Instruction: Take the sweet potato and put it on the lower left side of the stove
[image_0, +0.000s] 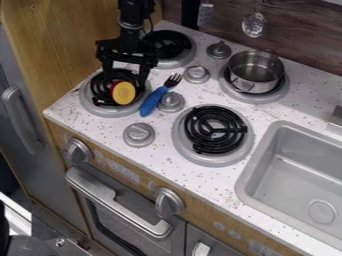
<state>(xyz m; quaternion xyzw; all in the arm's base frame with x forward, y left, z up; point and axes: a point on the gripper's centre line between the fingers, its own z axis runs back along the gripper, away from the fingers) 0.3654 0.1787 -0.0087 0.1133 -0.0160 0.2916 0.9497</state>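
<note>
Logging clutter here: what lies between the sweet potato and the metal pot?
A blue-handled fork, then a gray knob nearer the pot, in the camera view.

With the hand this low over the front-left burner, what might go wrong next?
The hand hangs right over the sweet potato, so lifting away might nudge the piece off its spot. The piece's rounded side and the uneven coils of the burner could let it tip or roll. The blue-handled fork lies close by on the right of the picture, so a sideways swing could knock it.
</note>
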